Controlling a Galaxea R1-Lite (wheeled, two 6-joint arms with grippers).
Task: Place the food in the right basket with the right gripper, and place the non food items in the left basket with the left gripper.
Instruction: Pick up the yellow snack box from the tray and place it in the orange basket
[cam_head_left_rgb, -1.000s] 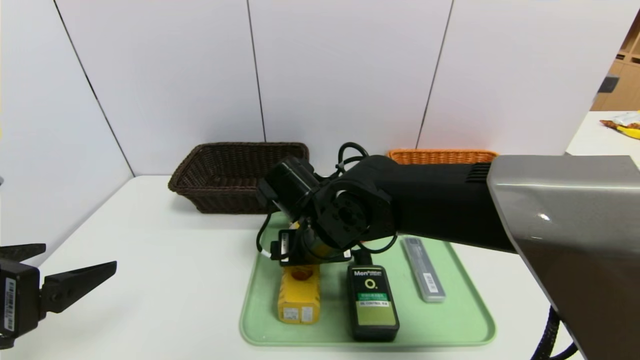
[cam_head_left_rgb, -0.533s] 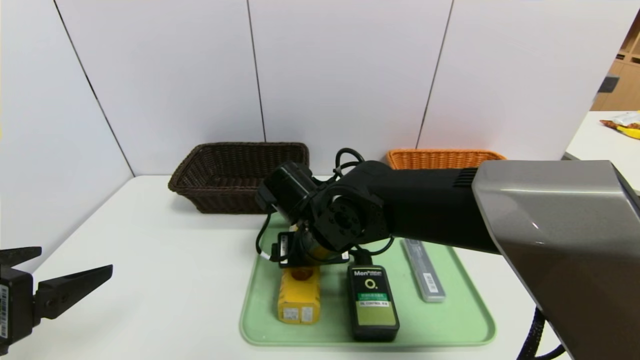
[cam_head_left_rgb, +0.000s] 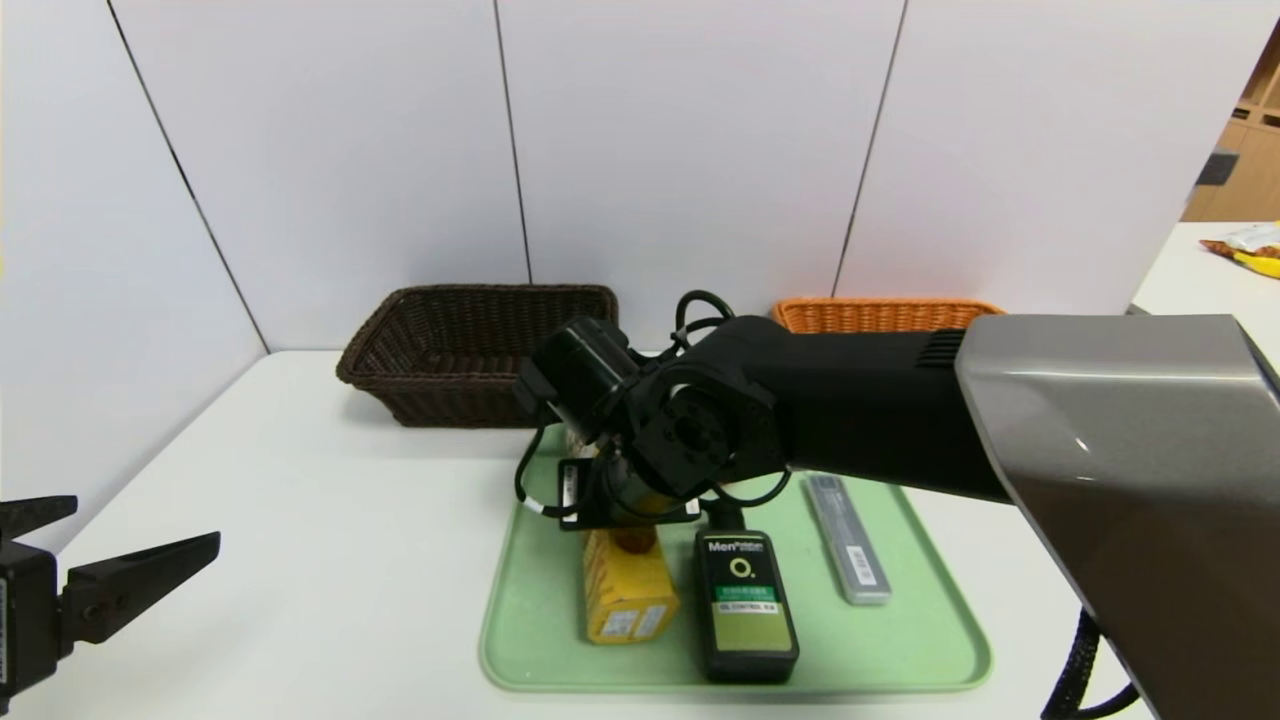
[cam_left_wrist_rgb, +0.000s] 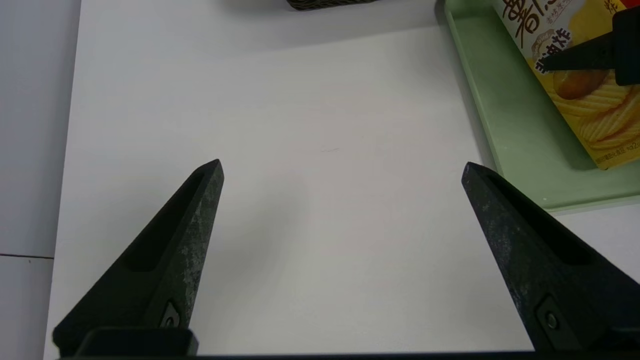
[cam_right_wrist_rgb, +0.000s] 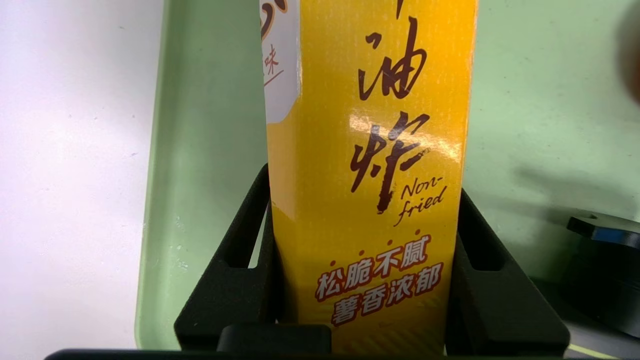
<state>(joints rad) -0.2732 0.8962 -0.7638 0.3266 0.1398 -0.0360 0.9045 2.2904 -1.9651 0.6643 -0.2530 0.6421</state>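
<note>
A yellow chip box (cam_head_left_rgb: 625, 592) lies on the green tray (cam_head_left_rgb: 900, 640), turned up on its narrow side. My right gripper (cam_right_wrist_rgb: 364, 182) is shut on it, one finger pressed against each long face of the box (cam_right_wrist_rgb: 370, 150). In the head view the right wrist (cam_head_left_rgb: 640, 440) hides the fingers. A black "Men" package (cam_head_left_rgb: 745, 605) and a grey flat case (cam_head_left_rgb: 848, 540) lie on the tray beside the box. My left gripper (cam_head_left_rgb: 140, 525) hovers open over bare table at the near left, with nothing between its fingers (cam_left_wrist_rgb: 200, 215).
The dark brown basket (cam_head_left_rgb: 475, 345) stands at the back left. The orange basket (cam_head_left_rgb: 880, 313) stands at the back right, mostly behind my right arm. White walls close the back and left of the table.
My right gripper has closed on the yellow box, which has swivelled a little and shifted slightly right. The left gripper has barely moved.
</note>
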